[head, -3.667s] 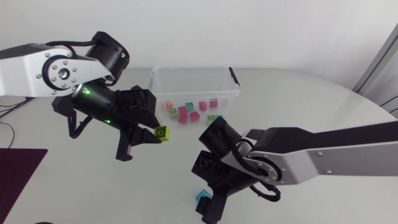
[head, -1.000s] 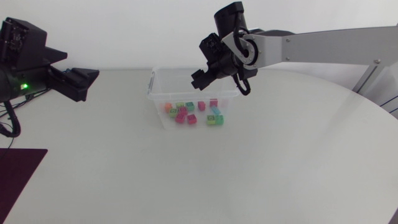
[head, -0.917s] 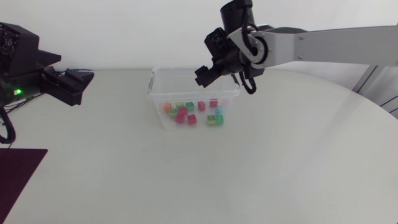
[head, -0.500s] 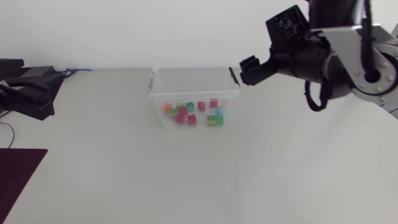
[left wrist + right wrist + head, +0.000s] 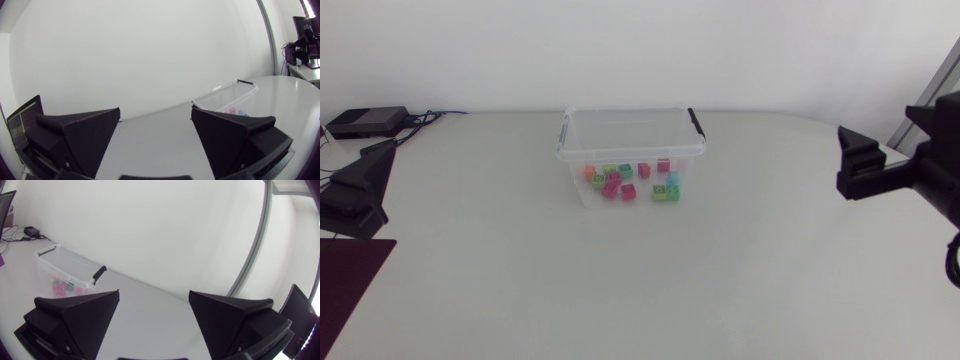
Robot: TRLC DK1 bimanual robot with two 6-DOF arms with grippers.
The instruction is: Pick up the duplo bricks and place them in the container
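Note:
A clear plastic container (image 5: 632, 150) with black handle clips stands at the back middle of the white table. Several duplo bricks (image 5: 630, 182) in pink, green, orange and teal lie on its floor. My left gripper (image 5: 360, 185) is at the table's left edge, far from the container. Its wrist view shows the gripper (image 5: 155, 135) open and empty, with the container (image 5: 227, 100) ahead beyond one finger. My right gripper (image 5: 865, 170) is at the right edge. It (image 5: 154, 315) is also open and empty, looking across at the container (image 5: 67, 270) and the bricks (image 5: 62, 286).
A dark maroon mat (image 5: 350, 285) lies at the front left corner. A small black box (image 5: 365, 122) with cables sits at the back left. No loose bricks show on the table (image 5: 650, 270) around the container.
My right arm pulled back from above the container to the right edge, its fingers spreading on the way. My left arm drew back further to the left edge.

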